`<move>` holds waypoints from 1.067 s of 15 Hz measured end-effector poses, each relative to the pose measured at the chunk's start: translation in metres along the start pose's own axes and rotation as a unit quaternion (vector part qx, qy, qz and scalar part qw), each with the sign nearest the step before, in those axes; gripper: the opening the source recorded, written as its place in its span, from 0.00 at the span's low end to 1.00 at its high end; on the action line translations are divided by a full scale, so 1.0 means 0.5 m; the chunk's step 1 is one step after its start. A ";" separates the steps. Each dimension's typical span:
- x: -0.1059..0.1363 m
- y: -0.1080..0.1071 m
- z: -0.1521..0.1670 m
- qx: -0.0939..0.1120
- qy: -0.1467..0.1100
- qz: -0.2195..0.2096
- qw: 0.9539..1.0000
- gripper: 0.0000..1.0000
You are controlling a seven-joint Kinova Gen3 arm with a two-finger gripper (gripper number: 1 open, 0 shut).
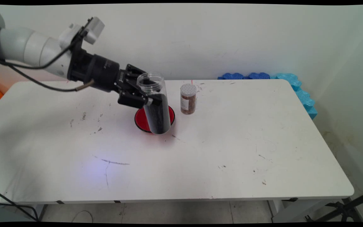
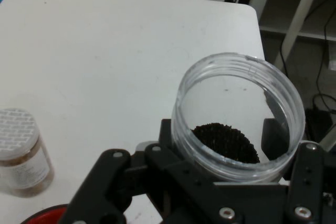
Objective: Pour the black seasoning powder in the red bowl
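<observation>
Main view: white table (image 1: 200,164) lies nearest, scuffed. Gripper (image 1: 151,100) is clamped on a clear open-topped jar (image 1: 155,104), part-filled with dark grains, tilted slightly, held above a red bowl (image 1: 140,121). Just beside stands a spice jar (image 1: 188,98), upright, capped. Blue foam (image 1: 295,86) lies along the far right edge.

Hand view: fingers (image 2: 275,137) grip the clear jar's (image 2: 239,119) sides; dark grains visible inside. Spice jar (image 2: 21,153) at left, red bowl (image 2: 47,216) below.
</observation>
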 end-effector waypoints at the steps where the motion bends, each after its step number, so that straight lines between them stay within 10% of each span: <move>1: 0.003 -0.003 -0.004 -0.001 -0.002 0.001 1.000 0.00; 8: 0.018 -0.037 -0.028 -0.004 -0.011 -0.063 0.998 0.00; 16: -0.003 -0.078 -0.043 0.001 -0.017 -0.212 0.977 0.00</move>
